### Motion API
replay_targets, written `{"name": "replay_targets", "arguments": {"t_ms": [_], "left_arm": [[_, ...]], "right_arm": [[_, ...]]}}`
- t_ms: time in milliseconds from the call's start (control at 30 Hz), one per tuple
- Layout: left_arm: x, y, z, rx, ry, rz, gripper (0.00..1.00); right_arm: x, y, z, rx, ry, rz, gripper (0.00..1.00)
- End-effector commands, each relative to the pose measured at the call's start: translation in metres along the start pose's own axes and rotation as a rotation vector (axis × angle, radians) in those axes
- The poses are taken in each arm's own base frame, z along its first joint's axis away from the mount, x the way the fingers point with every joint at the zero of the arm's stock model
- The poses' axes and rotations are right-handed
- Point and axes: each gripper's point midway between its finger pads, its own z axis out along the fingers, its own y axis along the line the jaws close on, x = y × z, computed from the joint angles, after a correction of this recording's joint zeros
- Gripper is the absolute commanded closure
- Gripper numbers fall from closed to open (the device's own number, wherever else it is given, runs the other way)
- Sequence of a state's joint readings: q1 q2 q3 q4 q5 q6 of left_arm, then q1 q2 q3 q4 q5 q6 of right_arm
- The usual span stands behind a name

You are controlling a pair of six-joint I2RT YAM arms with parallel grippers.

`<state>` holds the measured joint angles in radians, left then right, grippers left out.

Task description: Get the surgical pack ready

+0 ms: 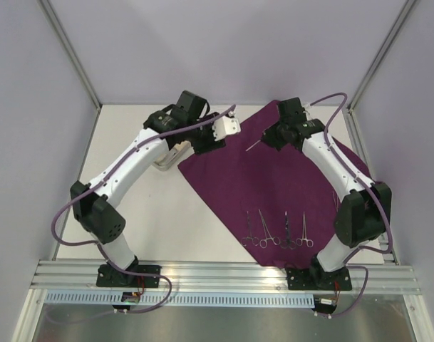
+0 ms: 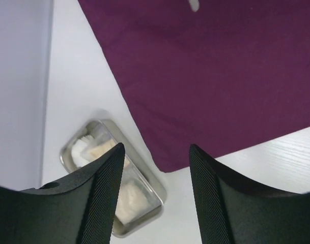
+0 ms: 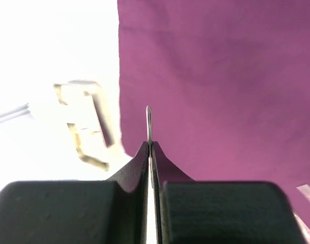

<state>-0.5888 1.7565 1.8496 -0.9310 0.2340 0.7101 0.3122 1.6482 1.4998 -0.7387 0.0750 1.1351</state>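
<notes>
Purple cloth (image 1: 274, 185) lies spread flat on the tabletop (image 1: 152, 221); packing looks barely begun.
Four clamps (image 1: 288, 241) lie in a row on the cloth's near corner. The tray (image 2: 156, 195) with gauze (image 2: 86, 150) sits off the cloth, just beside its left edge. Nothing is wrapped yet, so the tray and clamps probably have to be gathered on the cloth and the cloth folded into a bundle. The right jaws are pinched tight on a thin steel tool (image 3: 149, 119) above the cloth's far part. The left jaws stand apart, holding nothing, above the cloth's left corner. Only the left wrist view shows the gauze, and only the top view shows the clamp row. The right wrist view shows the tool's tip but not its kind.
</notes>
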Motion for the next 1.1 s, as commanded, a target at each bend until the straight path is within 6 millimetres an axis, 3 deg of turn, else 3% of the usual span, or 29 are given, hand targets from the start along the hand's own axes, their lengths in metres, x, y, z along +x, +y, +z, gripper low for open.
{"name": "replay_targets", "arguments": {"t_ms": [0, 200, 333, 700, 833, 933, 1067], "left_arm": [[-0.059, 0.021, -0.035, -0.187, -0.242, 0.257, 0.37], [-0.076, -0.02, -0.012, -0.122, -0.326, 0.31, 0.34], [-0.078, -0.034, 0.009, -0.108, -0.305, 0.324, 0.33], [-0.08, -0.026, 0.04, -0.128, -0.293, 0.359, 0.38], [-0.087, -0.013, 0.044, -0.18, -0.297, 0.36, 0.39], [-0.092, -0.008, 0.045, -0.193, -0.292, 0.374, 0.43], [-0.082, -0.007, 0.057, -0.192, -0.244, 0.386, 0.51]], "right_arm": [[0.006, 0.029, 0.001, -0.055, 0.008, 0.25, 0.99], [0.028, 0.042, -0.013, -0.087, 0.042, 0.306, 1.0], [0.039, 0.051, -0.024, -0.11, 0.07, 0.316, 0.99], [0.051, 0.063, -0.049, -0.184, 0.152, 0.328, 0.99], [0.052, 0.066, -0.055, -0.2, 0.162, 0.304, 1.0], [0.055, 0.065, -0.055, -0.199, 0.175, 0.3, 1.0], [0.056, 0.067, -0.055, -0.208, 0.191, 0.289, 0.99]]}}
